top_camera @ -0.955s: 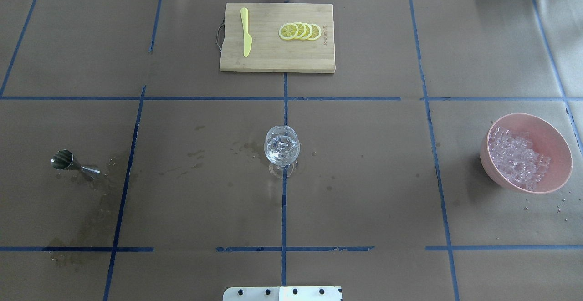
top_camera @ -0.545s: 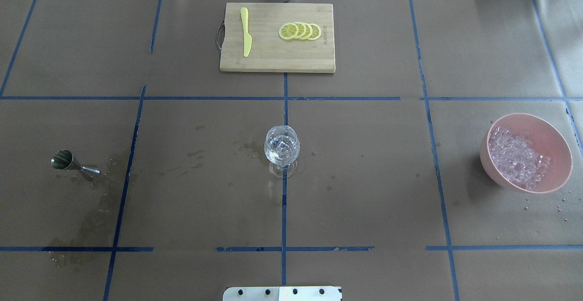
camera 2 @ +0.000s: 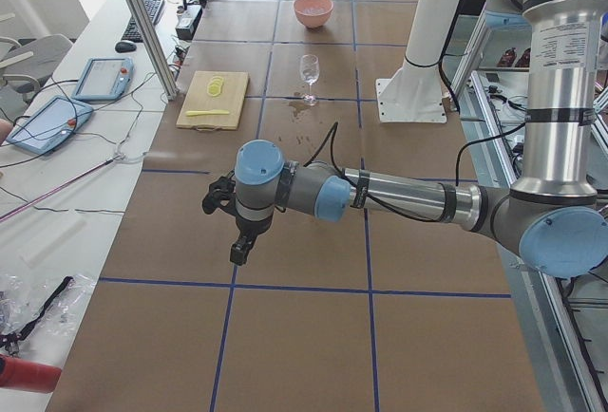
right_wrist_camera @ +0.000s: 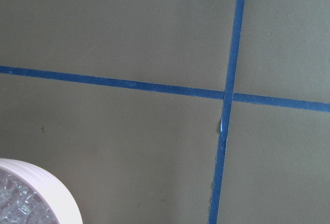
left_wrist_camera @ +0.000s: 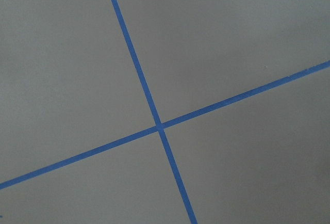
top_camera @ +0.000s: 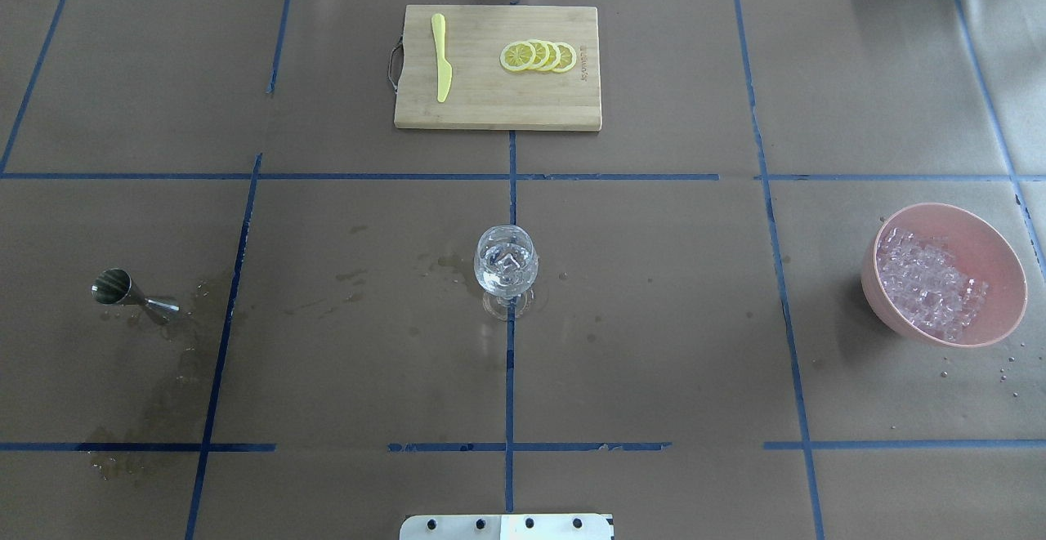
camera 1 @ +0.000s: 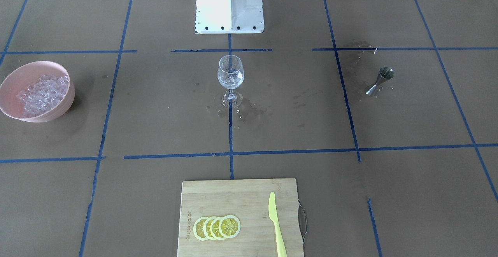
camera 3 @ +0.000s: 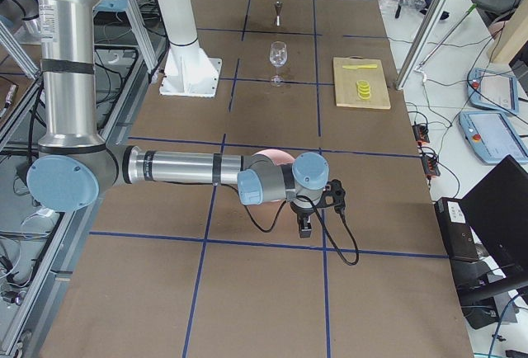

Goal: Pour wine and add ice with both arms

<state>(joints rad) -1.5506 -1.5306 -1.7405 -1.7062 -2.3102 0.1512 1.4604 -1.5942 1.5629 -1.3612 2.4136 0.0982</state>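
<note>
Ice (top_camera: 927, 283) in one bowl (top_camera: 995, 239), one glass (top_camera: 506, 269)

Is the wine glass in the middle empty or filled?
Partly filled: the wine glass holds clear ice cubes in its bowl. Any liquid is too clear to tell.

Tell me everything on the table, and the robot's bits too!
wine glass: one, clear, table's middle, cubes inside
ice: many cubes, clear, in the bowl
bowl: one, pink, robot's right side
jigger: one, silver, robot's left side
cutting board: one, wooden, far edge
lemon slices: four, yellow, on the board
knife: one, yellow, on the board
pedestal: one, white, near edge
left arm, right arm: two, silver-blue, over table's ends
left hand, right hand: two, black, pointing down
</note>
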